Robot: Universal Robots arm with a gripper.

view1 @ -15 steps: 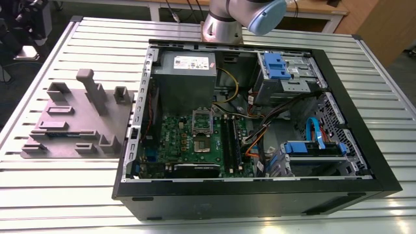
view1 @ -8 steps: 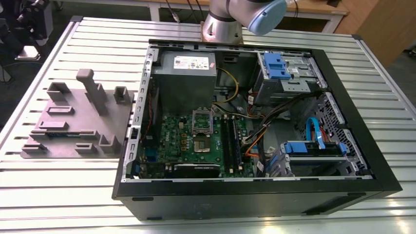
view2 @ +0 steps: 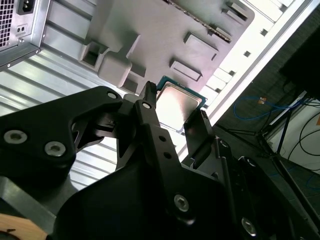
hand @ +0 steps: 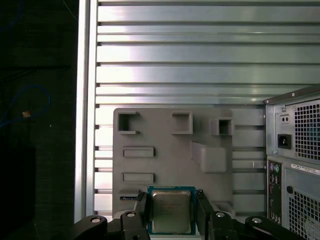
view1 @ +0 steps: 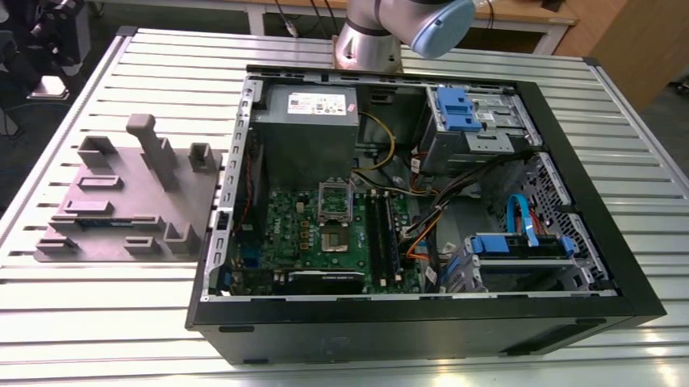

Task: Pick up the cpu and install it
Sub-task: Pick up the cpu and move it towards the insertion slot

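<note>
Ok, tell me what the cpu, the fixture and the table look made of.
The cpu has a dull silvery metal lid over a green board edge. The fixture is matte grey with no shine, probably plastic, perhaps printed. The table is ribbed bright metal with strong glare, likely aluminium.

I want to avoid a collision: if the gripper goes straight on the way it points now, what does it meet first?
Probably the grey fixture plate, near its edge; the gripper, shut on the cpu, points down at it. How far off it lies is unclear.
</note>
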